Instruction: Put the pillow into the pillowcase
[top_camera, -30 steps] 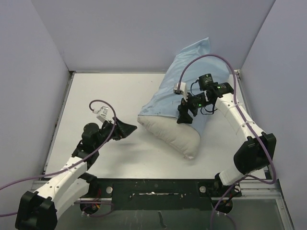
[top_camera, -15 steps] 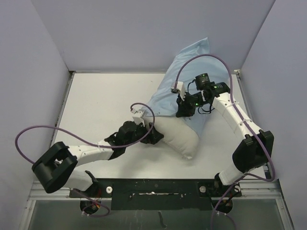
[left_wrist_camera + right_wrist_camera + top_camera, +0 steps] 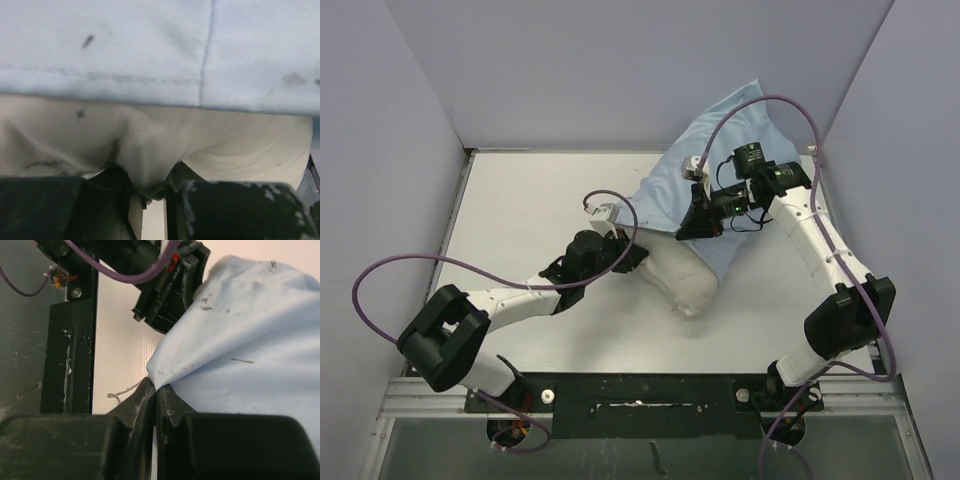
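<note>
1. The left arm (image 3: 510, 300) and the right arm (image 3: 817, 240) have white link shells set between bulky black joint housings (image 3: 848, 312).
2. A purple cable (image 3: 390, 268) hangs in a loose loop off each arm (the right one's is the tidier arc) and meets a small white connector (image 3: 610, 212) near the wrist.
3. A black cylindrical motor (image 3: 750, 158) sits at the right wrist, with a green light (image 3: 732, 208) glowing just below it.
4. The left gripper (image 3: 638, 262) and the right gripper (image 3: 688, 232) are black; seen close up, the fingers (image 3: 240, 212) show chipped, whitish scuffs.
5. Both bases are bolted to a black mounting plate (image 3: 640, 392) with round holes.
</note>
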Robot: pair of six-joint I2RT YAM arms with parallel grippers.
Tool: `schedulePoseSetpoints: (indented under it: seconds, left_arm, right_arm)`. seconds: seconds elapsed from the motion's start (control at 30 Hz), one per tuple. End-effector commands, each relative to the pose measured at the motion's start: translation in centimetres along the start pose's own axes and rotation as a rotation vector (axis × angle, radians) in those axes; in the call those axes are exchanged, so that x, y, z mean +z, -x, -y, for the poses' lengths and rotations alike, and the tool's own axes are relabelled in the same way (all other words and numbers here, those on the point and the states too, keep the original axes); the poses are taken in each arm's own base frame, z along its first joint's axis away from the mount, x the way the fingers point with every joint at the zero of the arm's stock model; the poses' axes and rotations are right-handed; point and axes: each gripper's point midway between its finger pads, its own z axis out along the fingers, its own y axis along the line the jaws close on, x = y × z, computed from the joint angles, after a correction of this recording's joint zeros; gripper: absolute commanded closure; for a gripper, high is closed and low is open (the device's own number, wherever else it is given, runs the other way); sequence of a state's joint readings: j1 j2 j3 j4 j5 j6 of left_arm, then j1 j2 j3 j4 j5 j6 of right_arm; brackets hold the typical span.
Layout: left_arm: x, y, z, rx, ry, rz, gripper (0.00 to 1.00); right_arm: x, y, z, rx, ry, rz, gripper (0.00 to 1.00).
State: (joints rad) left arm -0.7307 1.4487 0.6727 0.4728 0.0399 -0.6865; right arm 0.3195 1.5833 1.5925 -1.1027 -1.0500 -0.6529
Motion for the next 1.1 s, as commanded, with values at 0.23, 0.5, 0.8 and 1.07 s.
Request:
schedulePoseSetpoints:
  seconds: [0.23,0.5,0.8,1.07]
  left_arm:
    - [1.0,10.1,0.9,0.186,0.128,0.401,1.0]
    - [-0.2,6.1,-2.9,0.251,0.23,0.236,0.33]
    - [-8.4,3.3,0.6,0.14,-0.113,0.091,0.23]
    - [-7.3,-1.0,4.7,0.312,-0.312,0.097,0.22]
  right_arm:
    - [2.6,6.2,-2.3,-0.028,0.179,0.131,1.0]
    - [3.6,0.4,3.2,0.233,0.045,0.02,0.78]
    - [-2.9,1.9,-0.4,-0.024,0.029,0.138,0.18]
    - [-2.3,-7.9,-1.0,0.0,-0.072,-0.102,0.16]
